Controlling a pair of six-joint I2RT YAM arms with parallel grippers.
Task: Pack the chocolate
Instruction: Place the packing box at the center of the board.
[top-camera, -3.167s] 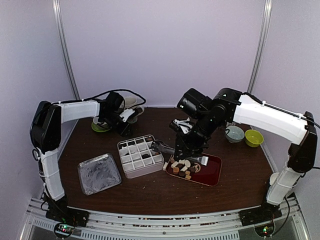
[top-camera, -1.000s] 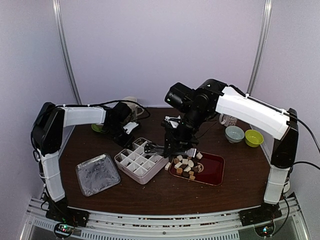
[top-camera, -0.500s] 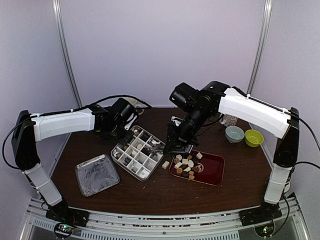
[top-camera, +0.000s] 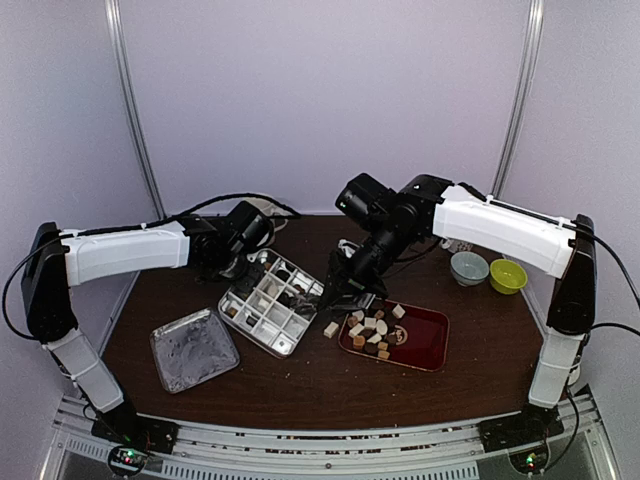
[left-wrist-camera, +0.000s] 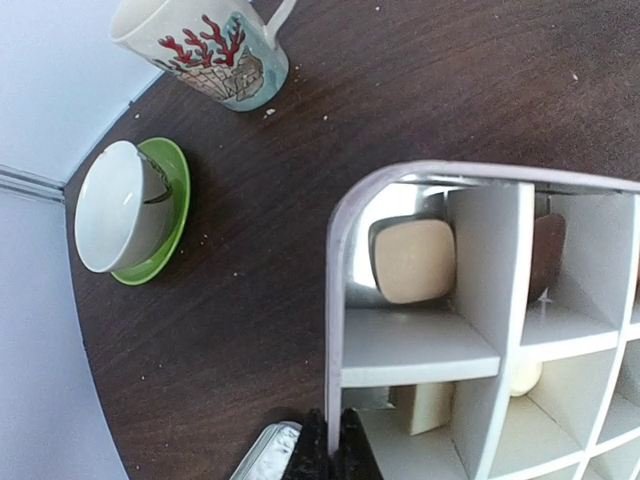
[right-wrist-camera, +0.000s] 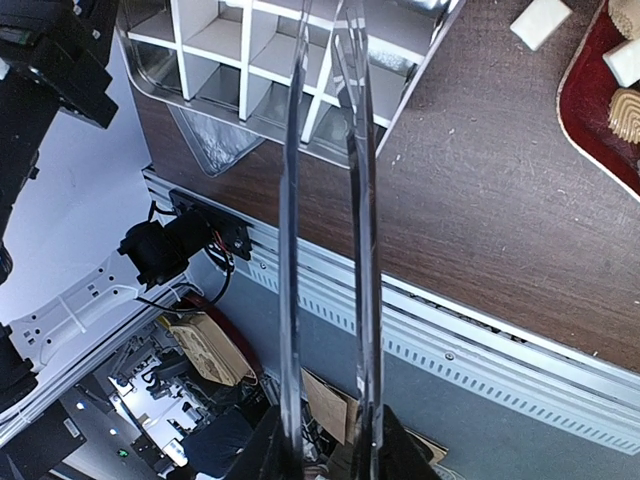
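Dragged leftward, the white gridded tray is rotating, left fingers clamping its rim. Right fingers are clamping long metal tongs over its cells for filling.

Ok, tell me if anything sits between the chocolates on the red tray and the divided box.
Nothing visible blocks it. Only bare table and one stray cube lie between the chocolate pieces on the red tray and the divided box. The tongs hang over the box.
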